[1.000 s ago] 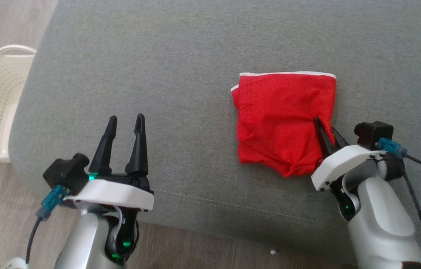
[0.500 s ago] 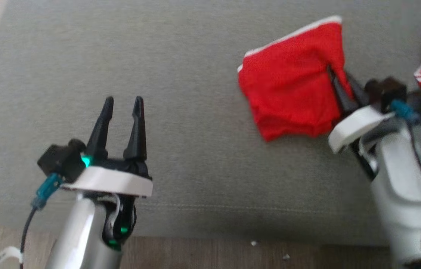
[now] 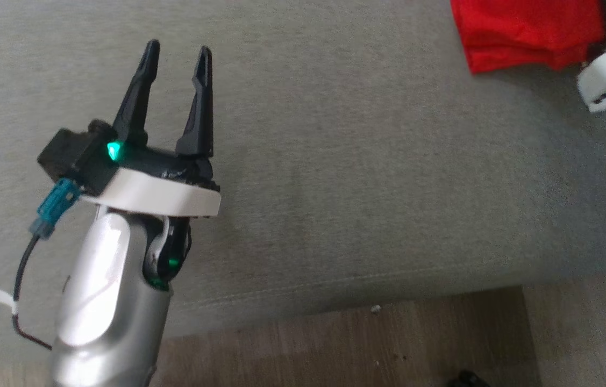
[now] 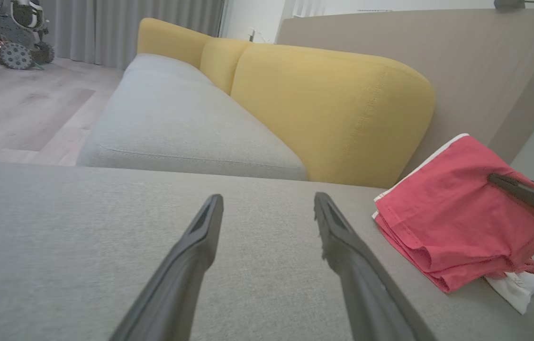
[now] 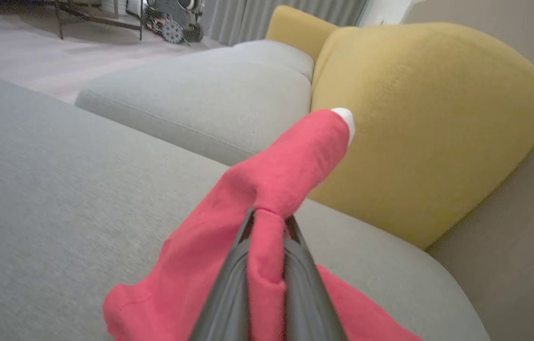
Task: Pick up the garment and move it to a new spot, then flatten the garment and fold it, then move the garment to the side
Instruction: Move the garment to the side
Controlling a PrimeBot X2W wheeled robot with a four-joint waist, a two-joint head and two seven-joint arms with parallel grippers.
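Here the right gripper [image 5: 270, 215] has its jaws nearly closed on a fold of the red garment [image 5: 290, 156] — the cloth is pinched between them and bulges up past their tips, ending in a white-edged corner above. The rest of the cloth hangs down on either side of the jaws towards the grey sofa cushion [image 5: 82, 189]. In the head view the left gripper [image 3: 178, 48] holds its jaws wide with nothing between them, over bare cushion. The garment lies well apart from them, far off to their right and further ahead. From the left wrist it shows as a layered red bundle to the right of the open jaws, one dark finger of the right gripper lying across its upper part. A yellow backrest [image 4: 333, 109] rises beyond the jaws — wooden floor [image 3: 362, 344] lies behind them.
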